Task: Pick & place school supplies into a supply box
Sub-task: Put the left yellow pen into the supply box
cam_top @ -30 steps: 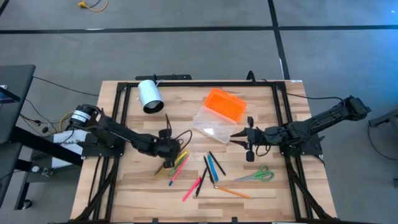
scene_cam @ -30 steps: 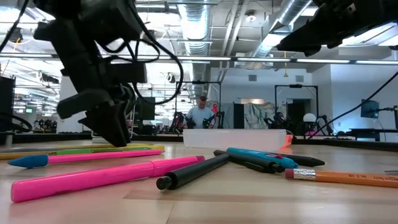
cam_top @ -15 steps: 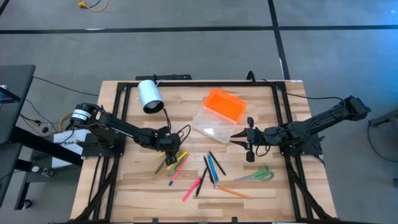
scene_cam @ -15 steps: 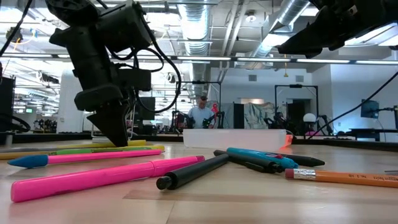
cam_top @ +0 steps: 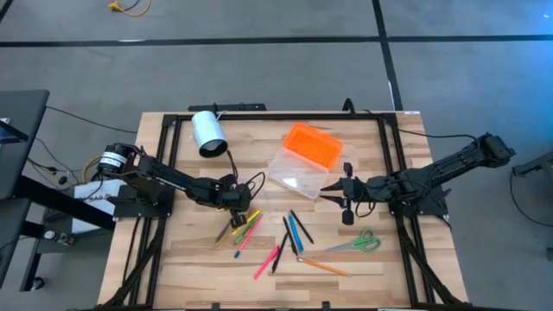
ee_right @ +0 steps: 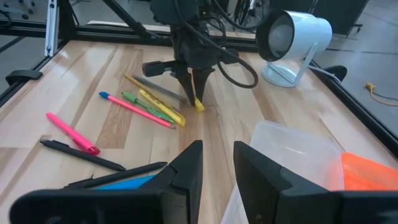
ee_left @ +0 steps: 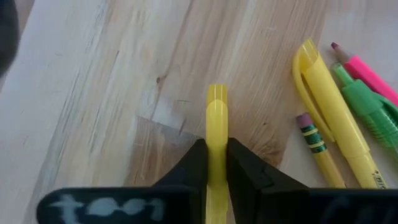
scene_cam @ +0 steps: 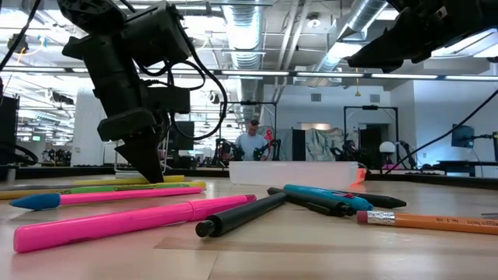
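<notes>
Left gripper [cam_top: 235,205] at centre-left of the high view, jaws clamped on a yellow pen [ee_left: 216,134], pinched across its barrel with one end sticking out past the fingertips; not lifted yet, to judge by the right wrist view, where the pen's tip sits on the wood at upper centre. Gripped by itself, probably so that one item at a time can travel to the box without dragging its neighbours. Just beside it on the table [cam_top: 186,250], a loose bundle of yellow highlighter [ee_left: 336,121], pencil [ee_left: 318,154], green pen [ee_left: 367,106] and pink pen [ee_left: 367,71], lying roughly parallel. More pens [cam_top: 294,233] in a fan at lower centre of the high view, green-handled scissors [cam_top: 359,243] at lower right. Supply box [cam_top: 302,160] at upper centre, open, orange lid [cam_top: 314,144] folded back and clear base [cam_top: 294,177] facing up, presumably so that things can be dropped straight in. White cylinder [cam_top: 207,133] at upper left, apart from it all. Right gripper [cam_top: 344,193] at centre-right beside the clear base, hovering, jaws apart and holding nothing, seemingly waiting near the box. Person [scene_cam: 250,141] far off in the room, mid-frame in the low view.
</notes>
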You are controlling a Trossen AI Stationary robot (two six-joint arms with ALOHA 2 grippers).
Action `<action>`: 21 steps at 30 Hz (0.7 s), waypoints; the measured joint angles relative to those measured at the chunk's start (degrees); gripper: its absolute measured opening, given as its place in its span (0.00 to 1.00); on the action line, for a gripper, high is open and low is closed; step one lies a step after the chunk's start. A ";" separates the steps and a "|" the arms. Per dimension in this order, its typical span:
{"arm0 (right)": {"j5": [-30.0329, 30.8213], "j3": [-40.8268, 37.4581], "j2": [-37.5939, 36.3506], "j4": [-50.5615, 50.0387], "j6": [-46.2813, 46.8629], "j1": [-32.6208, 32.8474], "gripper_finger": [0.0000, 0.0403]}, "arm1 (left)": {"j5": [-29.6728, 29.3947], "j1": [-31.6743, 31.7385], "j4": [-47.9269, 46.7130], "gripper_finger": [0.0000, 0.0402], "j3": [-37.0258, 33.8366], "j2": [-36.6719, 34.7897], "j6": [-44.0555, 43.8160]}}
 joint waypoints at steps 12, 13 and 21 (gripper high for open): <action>-0.02 0.00 0.00 0.00 0.02 0.00 0.21 | -0.28 0.09 -0.78 0.06 1.99 0.11 3.40; -0.02 0.00 0.00 0.01 0.02 0.01 0.21 | -0.26 0.08 -0.68 0.06 2.27 0.11 3.89; -0.02 0.00 0.00 0.00 0.00 0.00 0.21 | 0.06 0.00 -0.51 0.06 5.09 0.11 9.06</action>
